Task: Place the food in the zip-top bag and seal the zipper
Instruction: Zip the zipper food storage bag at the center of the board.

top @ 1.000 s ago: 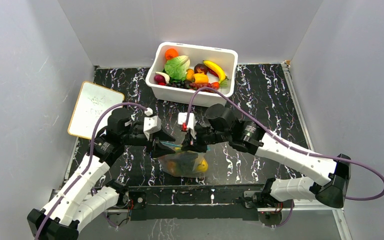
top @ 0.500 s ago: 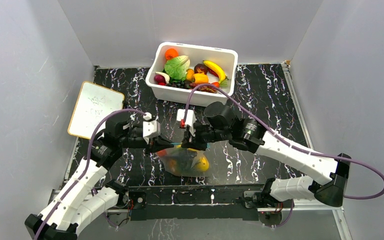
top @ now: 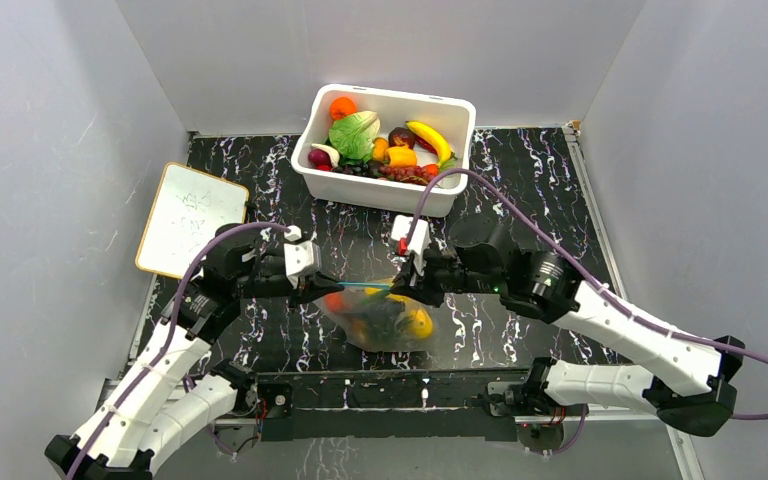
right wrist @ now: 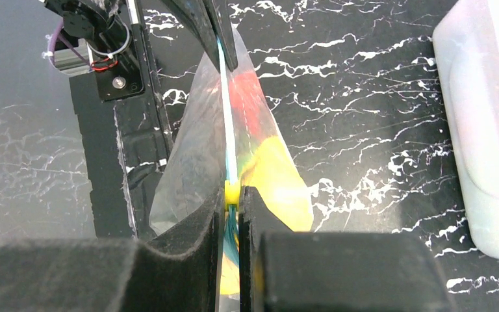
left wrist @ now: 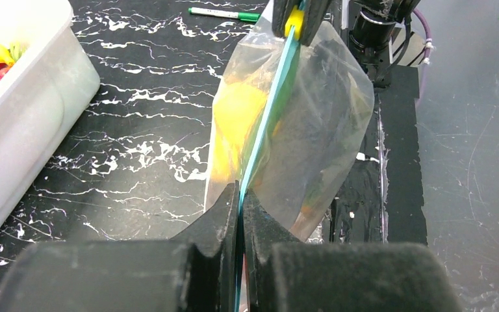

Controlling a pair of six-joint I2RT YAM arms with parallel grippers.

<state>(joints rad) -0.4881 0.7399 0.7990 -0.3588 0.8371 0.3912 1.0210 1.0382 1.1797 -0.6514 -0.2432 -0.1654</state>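
Observation:
The clear zip-top bag hangs low over the black marbled table between both grippers, with yellow, orange and red food inside it. Its teal zipper is stretched taut and level. My left gripper is shut on the zipper's left end; in the left wrist view the strip runs straight out of the jaws. My right gripper is shut on the yellow slider at the zipper's right end. In the right wrist view the zipper leads away to the left gripper, with yellow food behind the plastic.
A white tub with more toy fruit and vegetables stands at the back centre. A small whiteboard lies at the left edge. A green marker lies on the table beyond the bag. Grey walls enclose three sides.
My left gripper has shut on the zipper's left end. The right gripper has moved right with the slider, pulling the strip taut, and the bag has shifted slightly right.

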